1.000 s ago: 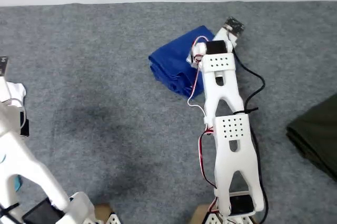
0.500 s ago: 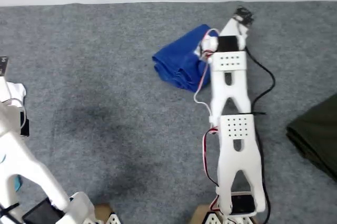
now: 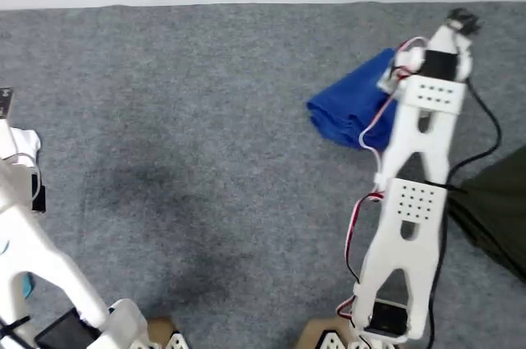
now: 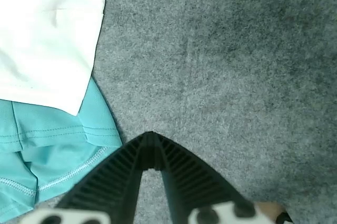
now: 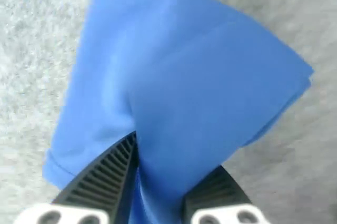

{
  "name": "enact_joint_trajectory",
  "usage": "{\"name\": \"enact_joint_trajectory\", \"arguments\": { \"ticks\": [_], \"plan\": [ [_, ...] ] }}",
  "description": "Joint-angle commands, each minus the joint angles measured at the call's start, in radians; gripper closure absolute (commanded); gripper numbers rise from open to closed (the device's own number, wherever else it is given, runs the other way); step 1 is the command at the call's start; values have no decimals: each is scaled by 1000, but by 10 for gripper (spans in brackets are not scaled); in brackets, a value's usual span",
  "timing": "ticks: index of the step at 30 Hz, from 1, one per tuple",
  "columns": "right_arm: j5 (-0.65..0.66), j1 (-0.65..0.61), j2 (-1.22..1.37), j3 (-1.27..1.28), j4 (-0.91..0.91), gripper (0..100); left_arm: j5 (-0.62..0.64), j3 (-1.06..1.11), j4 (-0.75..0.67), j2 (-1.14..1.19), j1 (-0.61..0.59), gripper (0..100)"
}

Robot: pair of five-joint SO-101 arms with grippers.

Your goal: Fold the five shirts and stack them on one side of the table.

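Blue shirt (image 3: 349,107) pinched in my right tool (image 5: 174,163), at the far right of the grey counter (image 3: 164,103).
My left tool (image 4: 151,138) is closed on nothing, near the white shirt (image 4: 47,34) and teal shirt (image 4: 47,150); a dark green shirt (image 3: 493,209) lies at the counter's right edge.

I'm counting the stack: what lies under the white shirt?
A teal shirt pokes out beneath the white shirt. Anything else below is covered.

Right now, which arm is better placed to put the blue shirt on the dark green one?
Right. The right tool is shut on the blue shirt, close to the dark green shirt. The left tool is shut, empty, by the white shirt and teal shirt across the table.
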Motion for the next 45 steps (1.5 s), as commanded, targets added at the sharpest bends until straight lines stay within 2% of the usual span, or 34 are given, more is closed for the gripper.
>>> {"name": "enact_joint_trajectory", "arguments": {
  "ticks": [1, 7, 14, 18, 24, 35, 45],
  "plan": [
    [140, 67, -125, -51, 36, 988, 3, -2, 23, -32, 0, 996],
    [292, 168, -145, -51, 39, 988, 63, 4, 23, -32, 2, 996],
    [318, 278, -145, -48, 41, 988, 64, 56, 23, -32, 48, 996],
    [382, 341, -137, -41, 42, 988, 103, 50, 23, -32, 94, 996],
    [428, 418, -200, 75, 42, 989, 121, 50, 23, -32, 112, 996],
    [463, 433, -510, 534, 38, 989, 121, 50, 23, -34, 109, 996],
    [540, 492, -518, 551, 31, 989, 121, 54, 23, -34, 109, 996]
  ]
}}
